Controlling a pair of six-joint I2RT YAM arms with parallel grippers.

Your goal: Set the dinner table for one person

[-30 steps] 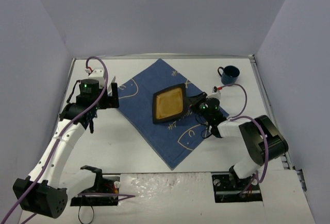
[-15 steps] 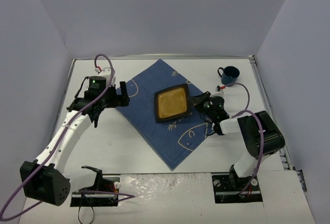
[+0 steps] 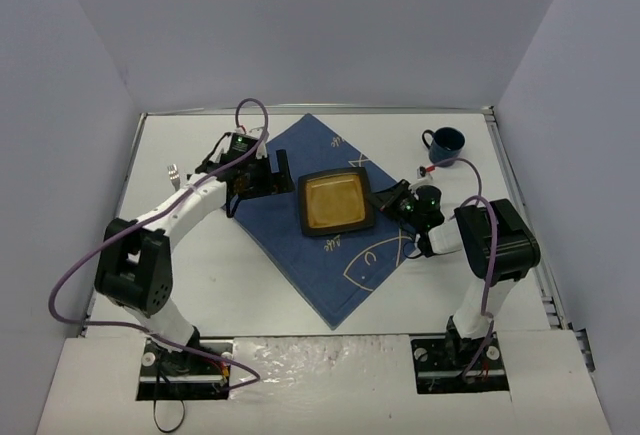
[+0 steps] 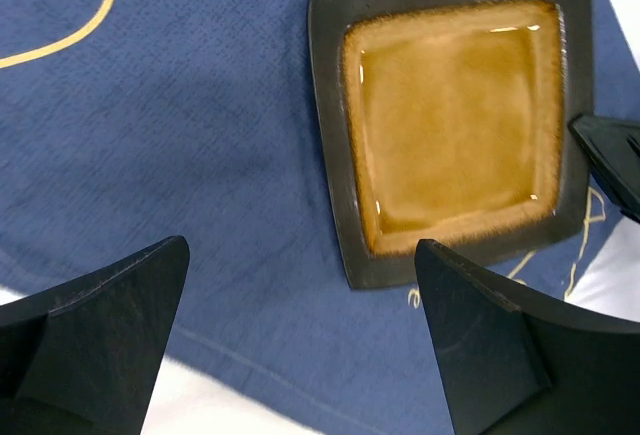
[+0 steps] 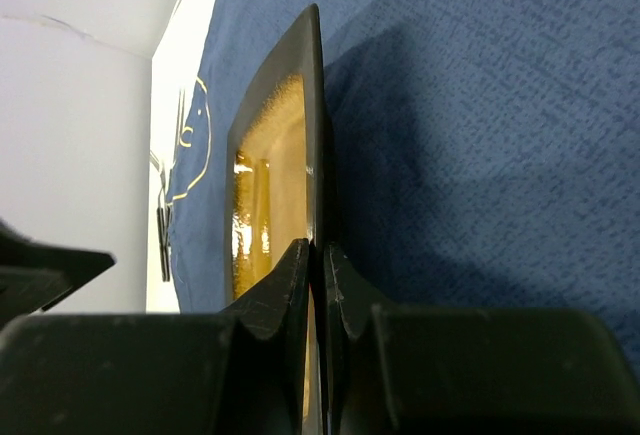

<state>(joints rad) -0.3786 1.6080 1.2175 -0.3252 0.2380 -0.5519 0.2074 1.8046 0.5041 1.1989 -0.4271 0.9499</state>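
Right wrist view: the right pincer (image 5: 315, 251) is clamped on the rim of the square plate (image 5: 272, 150), probably to lay it flat on the blue cloth (image 5: 480, 105). The left pincer (image 4: 300, 255) is wide apart and empty.

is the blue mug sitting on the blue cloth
No, the mug stands on the bare white dinner table, apart from the cloth.

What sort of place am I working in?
Probably a lab test cell, not a home: plain grey walls box in a white table, with a left arm and right arm bolted at its near edge.
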